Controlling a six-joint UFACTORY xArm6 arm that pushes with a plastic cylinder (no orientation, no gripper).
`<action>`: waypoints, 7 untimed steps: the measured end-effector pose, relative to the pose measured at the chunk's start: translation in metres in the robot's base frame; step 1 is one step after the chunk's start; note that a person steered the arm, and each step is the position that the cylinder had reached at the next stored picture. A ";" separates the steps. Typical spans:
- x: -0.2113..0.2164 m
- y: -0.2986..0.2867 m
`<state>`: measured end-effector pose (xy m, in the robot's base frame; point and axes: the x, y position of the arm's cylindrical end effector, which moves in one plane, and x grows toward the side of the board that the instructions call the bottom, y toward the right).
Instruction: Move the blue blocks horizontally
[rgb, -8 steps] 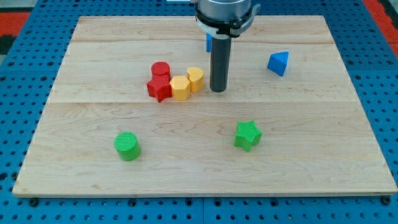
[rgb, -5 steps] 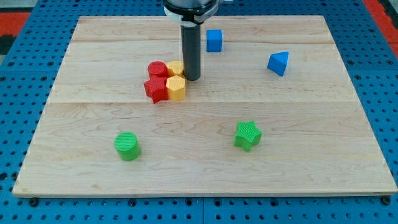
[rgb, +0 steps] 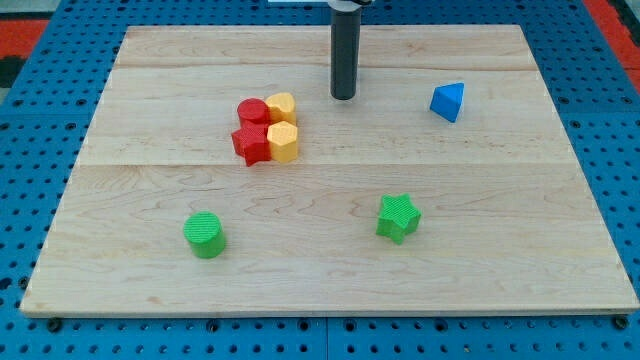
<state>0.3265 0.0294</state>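
light: bright, even, seemingly overhead | shadows: faint, short under blocks | glare: none | focus: sharp, edges undistorted

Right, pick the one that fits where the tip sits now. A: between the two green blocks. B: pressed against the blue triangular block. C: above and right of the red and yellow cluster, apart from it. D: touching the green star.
C: my tip stands toward the view's top and right of the yellow blocks and red blocks, with bare board between, and well left of the blue triangular block.
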 end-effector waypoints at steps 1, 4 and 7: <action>-0.004 0.010; -0.010 -0.036; -0.070 0.011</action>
<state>0.2563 0.0408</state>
